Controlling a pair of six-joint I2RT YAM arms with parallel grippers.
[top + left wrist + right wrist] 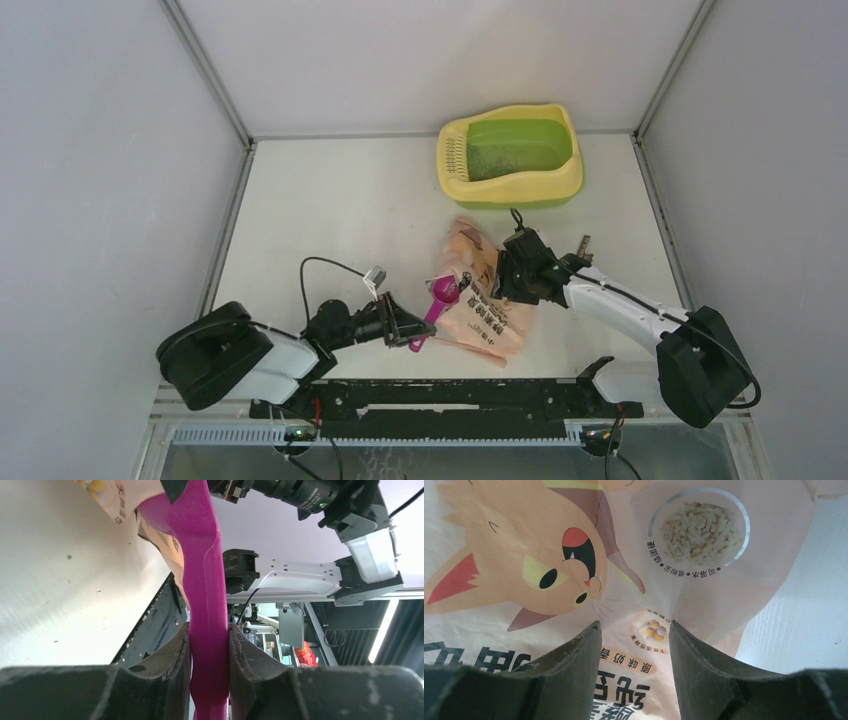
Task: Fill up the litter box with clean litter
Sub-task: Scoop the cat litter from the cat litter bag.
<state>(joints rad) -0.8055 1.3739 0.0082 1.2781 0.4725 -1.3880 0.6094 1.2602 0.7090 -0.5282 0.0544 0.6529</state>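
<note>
The litter box (512,112) stands at the table's back, just right of centre, yellow rim, green basin, grille at its left end. Dark specks of litter (500,160) lie thinly in the basin. My left gripper (408,326) is shut on the handle of the magenta scoop (441,297); in the left wrist view the handle (202,580) is clamped between the jaws of the left gripper (209,630). The scoop's bowl rests at the edge of the peach-pink bag (482,312). My right gripper (506,280) is on the bag's right side; in the right wrist view the right gripper (634,625) has its jaws open over the bag.
The bag lies near the table's middle front, between both arms. White walls close in the table left, right and back. The black rail of the arm bases (440,395) runs along the near edge. The right arm's body (300,577) shows in the left wrist view.
</note>
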